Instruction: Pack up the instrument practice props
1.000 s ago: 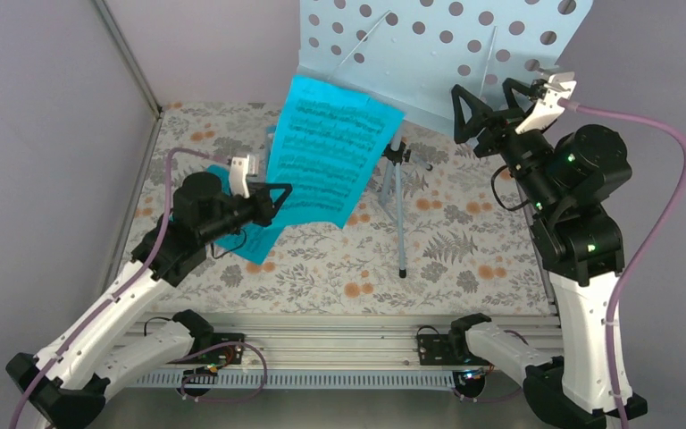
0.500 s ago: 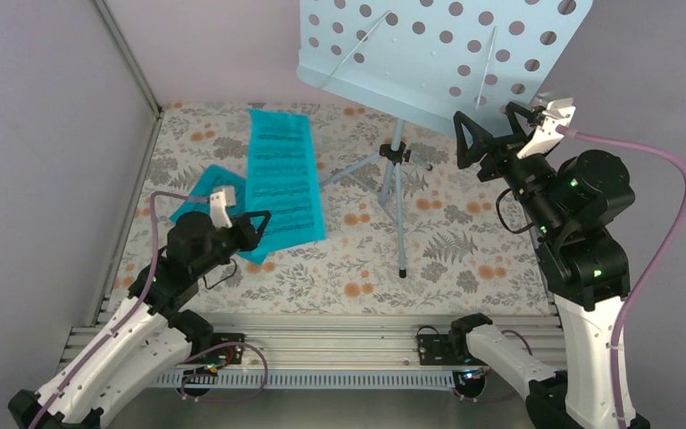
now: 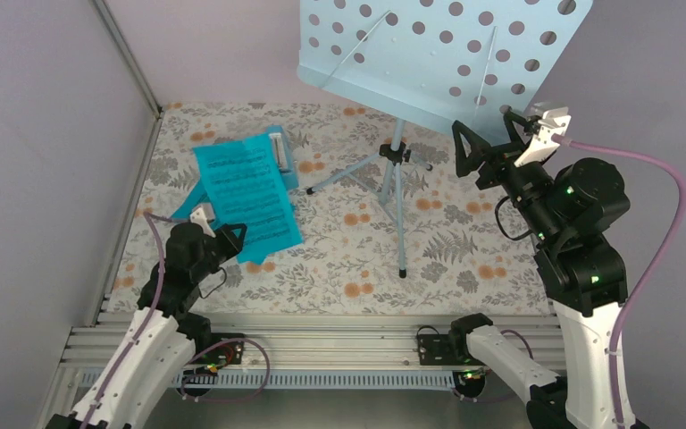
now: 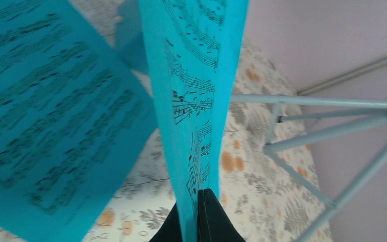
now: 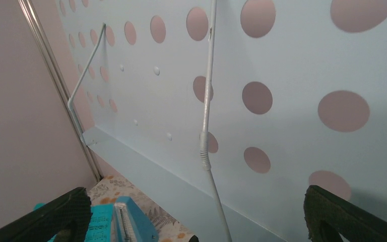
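The teal page [image 3: 248, 189] comes down off the music stand [image 3: 438, 54], my left end effector [image 3: 230, 234] clamped on it; I judge the stand freed.

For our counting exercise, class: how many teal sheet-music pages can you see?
2. The upper page is pinched in the left gripper; the lower page lies on the floral mat, partly under it. More may hide beneath.

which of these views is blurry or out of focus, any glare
Left wrist: the pinched teal page is sharp, the tripod legs behind it soft. Right wrist: perforated desk crisp, right fingers dark at the corners. Top external: evenly lit, no glare.
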Action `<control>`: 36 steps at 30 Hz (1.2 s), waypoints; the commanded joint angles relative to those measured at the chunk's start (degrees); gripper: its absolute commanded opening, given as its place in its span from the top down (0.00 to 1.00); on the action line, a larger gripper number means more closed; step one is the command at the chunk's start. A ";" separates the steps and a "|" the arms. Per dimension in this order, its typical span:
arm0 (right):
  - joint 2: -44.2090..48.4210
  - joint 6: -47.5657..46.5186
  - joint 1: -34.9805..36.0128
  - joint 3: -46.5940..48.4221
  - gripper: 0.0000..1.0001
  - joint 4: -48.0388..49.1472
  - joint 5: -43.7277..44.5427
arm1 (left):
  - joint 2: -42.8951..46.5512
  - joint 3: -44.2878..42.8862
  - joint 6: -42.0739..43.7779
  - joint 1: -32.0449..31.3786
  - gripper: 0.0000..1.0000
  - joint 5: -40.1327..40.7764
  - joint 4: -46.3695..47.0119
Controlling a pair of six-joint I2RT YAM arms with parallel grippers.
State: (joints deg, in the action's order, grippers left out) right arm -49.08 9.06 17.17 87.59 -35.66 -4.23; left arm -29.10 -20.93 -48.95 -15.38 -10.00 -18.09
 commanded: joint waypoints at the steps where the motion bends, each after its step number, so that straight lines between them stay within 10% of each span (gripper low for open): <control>1: 1.72 0.30 -0.20 -1.79 0.00 0.54 1.22 | -3.12 4.09 -0.10 6.47 0.98 -7.50 5.55; 15: 7.24 0.27 -0.20 -7.81 0.00 4.70 -0.53 | -13.28 7.51 5.68 13.68 0.96 -11.72 9.09; 18: 10.58 -0.60 -0.16 -9.79 0.00 10.29 -6.92 | -15.57 4.84 9.73 14.33 0.71 -9.21 5.92; 21: 12.57 -0.54 -0.20 -9.92 0.00 13.08 -12.66 | -16.53 -0.50 13.95 14.54 0.17 -5.50 0.49; 23: 13.56 -0.21 -0.20 -10.50 0.00 14.22 -16.29 | -16.36 -3.60 15.91 14.61 0.01 -3.66 -1.84; 36: 12.89 1.10 -0.18 -13.47 0.00 13.48 -29.62 | -16.38 -34.03 26.54 14.58 0.00 14.72 -16.75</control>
State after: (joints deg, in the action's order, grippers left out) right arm -36.75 9.30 17.17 75.96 -22.37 -29.28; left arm -45.76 -45.19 -28.73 -1.02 -3.42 -31.09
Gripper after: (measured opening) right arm 0.996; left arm 0.999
